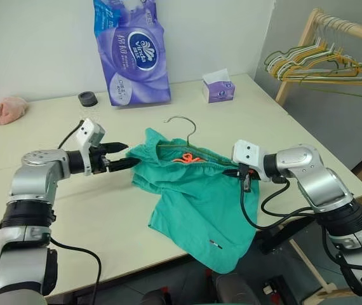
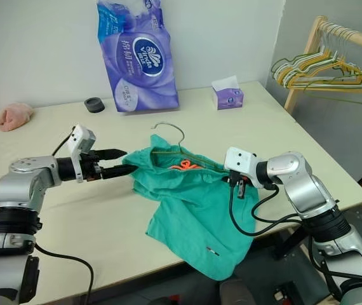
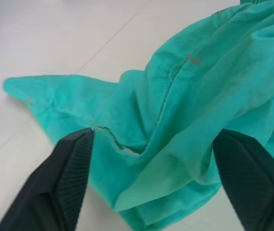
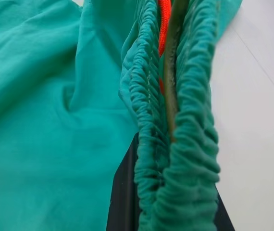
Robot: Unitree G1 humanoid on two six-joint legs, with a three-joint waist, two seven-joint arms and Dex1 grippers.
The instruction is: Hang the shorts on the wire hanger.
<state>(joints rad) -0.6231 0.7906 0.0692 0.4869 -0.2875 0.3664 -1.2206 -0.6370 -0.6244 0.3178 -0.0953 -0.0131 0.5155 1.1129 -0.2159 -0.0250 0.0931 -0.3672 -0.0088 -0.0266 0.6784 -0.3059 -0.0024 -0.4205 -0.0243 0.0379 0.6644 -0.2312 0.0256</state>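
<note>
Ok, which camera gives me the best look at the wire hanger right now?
Left eye view: the wire hanger shows its hook rising from the shorts. Right eye view matches. Right wrist view catches one wire inside the waistband; left wrist view shows cloth.

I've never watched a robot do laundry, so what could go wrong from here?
The teal-green cloth shorts hang partly over the table edge; their weight might drag them down. The left gripper is open beside the cloth, so the right gripper, shut on the gathered waistband, is all that holds it. The thin olive-green wire hanger lies loosely inside the waistband and might slide out.
</note>
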